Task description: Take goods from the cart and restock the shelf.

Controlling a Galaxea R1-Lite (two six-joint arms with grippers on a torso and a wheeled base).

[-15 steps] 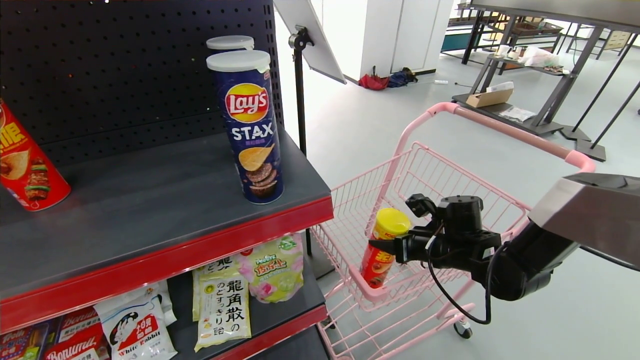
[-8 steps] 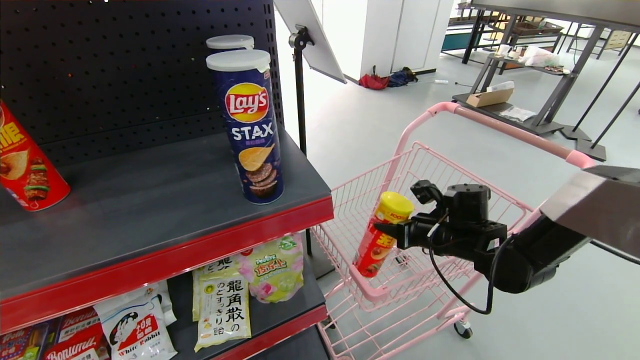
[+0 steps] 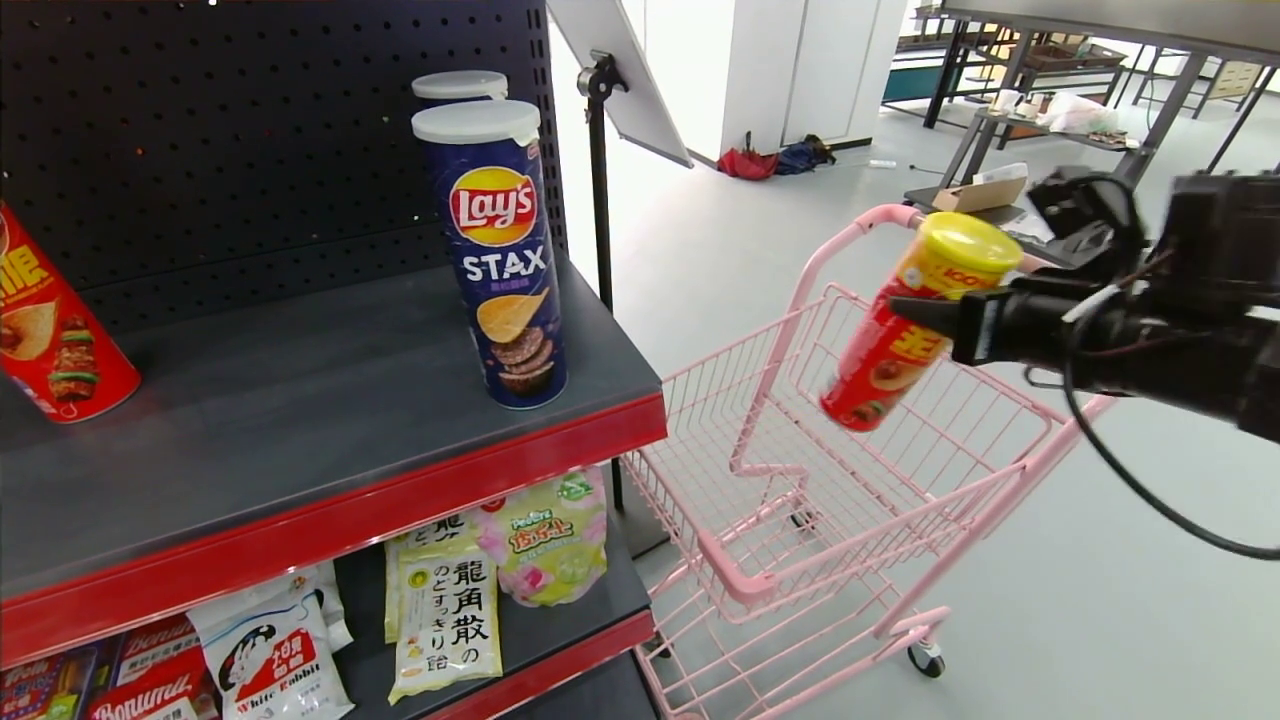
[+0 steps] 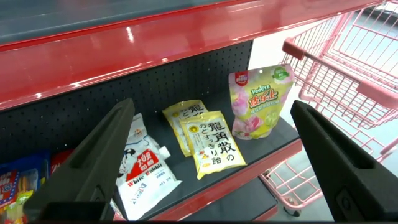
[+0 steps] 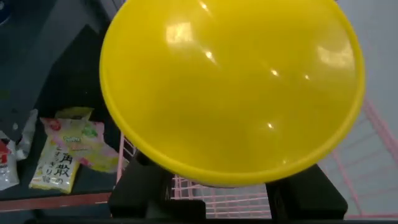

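We see the right gripper [image 3: 925, 318] clamped on a red can [image 3: 875, 378] of crisps just below its yellow lid [image 3: 968, 245], holding it in the air above the basket of the pink cart [image 3: 800, 560]. The can is tilted, with its lid up and to the right and its base down and to the left, toward the shelf [image 3: 300, 400] but well apart from it. In the right wrist view, 1 dark finger [image 5: 146, 193] shows on either side under the lid. The shelf stands left of the cart and has a grey top board with a red front edge and a black pegboard back. Near the board's right front corner, 1 tall blue can [image 3: 505, 270] stands upright, and a 2nd white-lidded can [image 3: 460, 85] stands just behind it. Another red canister [image 3: 60, 340] is at the board's far left. On the lower board lie a white bag [image 3: 275, 650], 2 yellow bags [image 3: 445, 610] and a green bag [image 3: 550, 540]. The left gripper [image 4: 217, 158] hangs in front of this lower board, its jaws spread wide.
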